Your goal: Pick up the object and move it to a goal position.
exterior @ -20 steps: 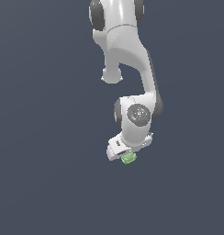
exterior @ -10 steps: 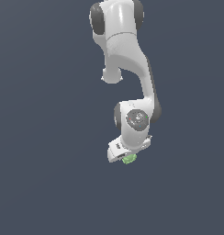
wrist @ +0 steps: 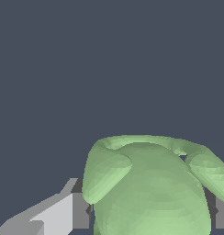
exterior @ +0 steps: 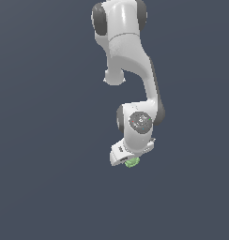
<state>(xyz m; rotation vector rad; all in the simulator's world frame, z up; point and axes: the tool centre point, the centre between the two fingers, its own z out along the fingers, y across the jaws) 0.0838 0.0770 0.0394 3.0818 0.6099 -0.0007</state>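
**A:** What does the exterior view show, left to right?

**B:** Plain slate-grey ground on the exterior view's left, then the white arm [exterior: 130, 70] hanging from twelve o'clock down to the middle of the frame. At its tip sits the gripper [exterior: 128, 158], with the object [exterior: 132, 162] poking out at about six o'clock from the wrist's round joint cap.

**A:** And the hand?

**B:** Clamped on the object. In the wrist view the light-green lump [wrist: 150, 188] fills the space between the fingers [wrist: 58, 215], a grey pad pressing each flank, with two knobs curling over its top.

**A:** Any writing or brand marks?

**B:** None that can be read. A small dark mark sits on the hand's white casing in the exterior view, too small to make out.

**A:** Is the object touching anything besides the fingers?

**B:** Only the same grey shows around it.
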